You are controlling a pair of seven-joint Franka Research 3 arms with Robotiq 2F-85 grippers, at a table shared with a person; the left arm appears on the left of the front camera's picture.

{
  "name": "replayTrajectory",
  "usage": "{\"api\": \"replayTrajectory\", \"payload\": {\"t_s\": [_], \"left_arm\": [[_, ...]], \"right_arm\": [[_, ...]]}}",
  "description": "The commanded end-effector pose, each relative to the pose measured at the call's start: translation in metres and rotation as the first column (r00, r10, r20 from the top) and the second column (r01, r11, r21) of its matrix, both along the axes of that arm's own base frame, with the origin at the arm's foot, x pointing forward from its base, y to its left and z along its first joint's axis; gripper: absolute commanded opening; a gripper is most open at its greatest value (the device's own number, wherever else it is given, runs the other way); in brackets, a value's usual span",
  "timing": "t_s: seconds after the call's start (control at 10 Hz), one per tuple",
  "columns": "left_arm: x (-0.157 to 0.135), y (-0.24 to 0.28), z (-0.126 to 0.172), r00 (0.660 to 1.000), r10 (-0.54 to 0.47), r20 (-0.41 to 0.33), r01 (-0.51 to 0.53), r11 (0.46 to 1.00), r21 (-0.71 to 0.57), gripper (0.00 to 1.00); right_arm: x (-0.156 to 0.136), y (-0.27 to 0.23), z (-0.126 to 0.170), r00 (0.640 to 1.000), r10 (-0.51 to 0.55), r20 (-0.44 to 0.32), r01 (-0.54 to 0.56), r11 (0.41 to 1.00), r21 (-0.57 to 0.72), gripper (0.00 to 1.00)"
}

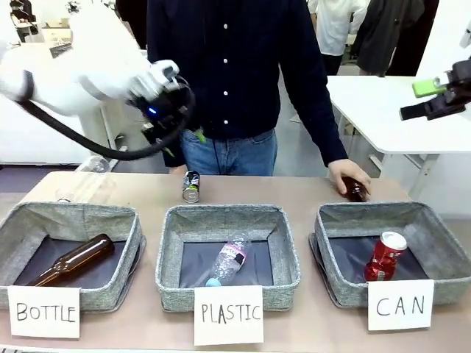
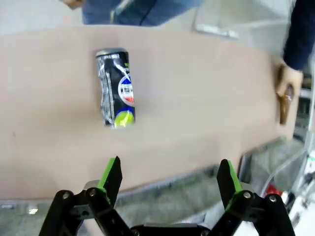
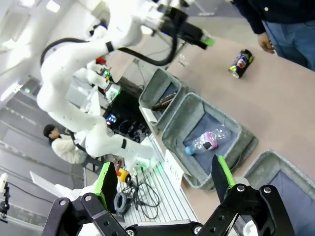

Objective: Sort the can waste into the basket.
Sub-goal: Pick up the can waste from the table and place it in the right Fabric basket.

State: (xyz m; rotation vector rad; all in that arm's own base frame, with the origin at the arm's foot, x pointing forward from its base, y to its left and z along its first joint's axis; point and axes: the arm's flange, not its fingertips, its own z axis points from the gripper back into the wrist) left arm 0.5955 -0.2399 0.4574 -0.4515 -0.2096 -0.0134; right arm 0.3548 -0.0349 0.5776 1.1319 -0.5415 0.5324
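A black-and-blue can stands on the table behind the middle basket, also in the left wrist view and the right wrist view. My left gripper hangs open above it, with nothing between its fingers. A red can lies inside the grey basket lettered "CAN" at the right. My right gripper is raised at the far right, open and empty.
A person stands at the far side, one hand on a brown bottle on the table behind the CAN basket. The "BOTTLE" basket holds a brown bottle; the "PLASTIC" basket holds a clear plastic bottle.
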Motion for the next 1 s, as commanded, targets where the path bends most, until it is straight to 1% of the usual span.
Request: {"api": "replayTrajectory", "payload": {"t_s": [0.0, 0.1, 0.2, 0.4, 0.5, 0.6, 0.7, 0.9], "left_arm": [[0.049, -0.021, -0.028, 0.987, 0.143, -0.068, -0.136, 0.985, 0.104, 1.00], [0.060, -0.028, -0.045, 0.980, 0.175, -0.098, -0.158, 0.974, 0.162, 1.00], [0.066, -0.032, -0.057, 0.974, 0.189, -0.121, -0.164, 0.968, 0.192, 1.00], [0.078, -0.040, -0.087, 0.970, 0.201, -0.135, -0.168, 0.960, 0.224, 1.00], [0.087, -0.044, -0.110, 0.964, 0.182, -0.195, -0.130, 0.959, 0.253, 1.00], [0.091, -0.046, -0.125, 0.958, 0.177, -0.227, -0.110, 0.954, 0.277, 1.00], [0.093, -0.047, -0.132, 0.955, 0.186, -0.231, -0.109, 0.944, 0.311, 1.00], [0.094, -0.047, -0.135, 0.958, 0.185, -0.219, -0.100, 0.932, 0.348, 1.00]], "right_arm": [[0.001, -0.001, 0.004, 1.000, 0.002, -0.006, -0.002, 1.000, -0.004, 1.00], [0.001, -0.001, 0.004, 1.000, 0.002, -0.006, -0.002, 1.000, -0.004, 1.00], [0.001, -0.001, 0.004, 1.000, 0.002, -0.006, -0.002, 1.000, -0.004, 1.00], [0.001, -0.001, 0.004, 1.000, 0.002, -0.006, -0.002, 1.000, -0.004, 1.00], [0.001, -0.001, 0.004, 1.000, 0.002, -0.006, -0.002, 1.000, -0.004, 1.00], [0.001, -0.001, 0.004, 1.000, 0.002, -0.006, -0.002, 1.000, -0.004, 1.00], [0.001, -0.001, 0.004, 1.000, 0.002, -0.006, -0.002, 1.000, -0.004, 1.00], [0.001, -0.001, 0.004, 1.000, 0.002, -0.006, -0.002, 1.000, -0.004, 1.00]]}}
